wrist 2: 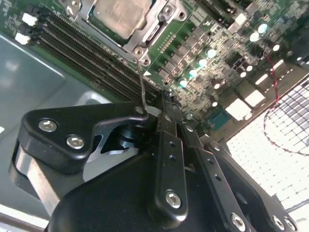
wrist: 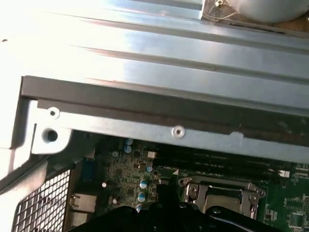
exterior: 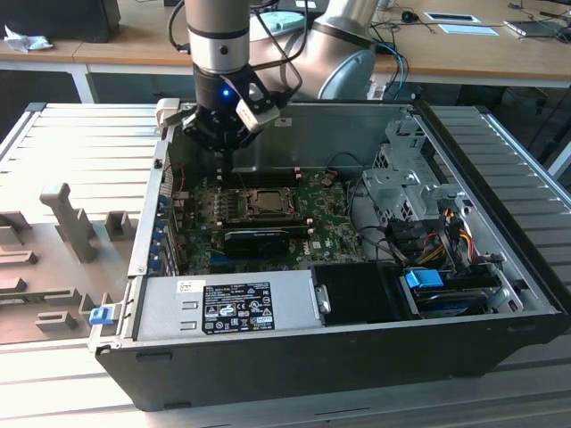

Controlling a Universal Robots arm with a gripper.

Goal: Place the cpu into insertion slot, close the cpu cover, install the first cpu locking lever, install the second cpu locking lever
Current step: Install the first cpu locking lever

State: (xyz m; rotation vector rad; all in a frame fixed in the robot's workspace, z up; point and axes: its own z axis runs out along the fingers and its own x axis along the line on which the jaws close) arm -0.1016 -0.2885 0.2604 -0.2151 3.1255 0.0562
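CPU (wrist 2: 121, 15) sits in the insertion slot (exterior: 266, 205) on the motherboard, with the cpu cover (wrist 2: 157, 30) apparently down over its edges, so the placing and closing steps look done. The gripper (wrist 2: 161, 104) hangs just beside the socket, fingers pressed together on a thin wire locking lever (wrist 2: 142, 84). Lever latching judged unfinished.

Ribbed grey metal work surface (exterior: 80, 143) underneath. Wooden desks (exterior: 464, 49) line the far side, papers and cables on top, dark space beneath. Uneven, bright indoor light.
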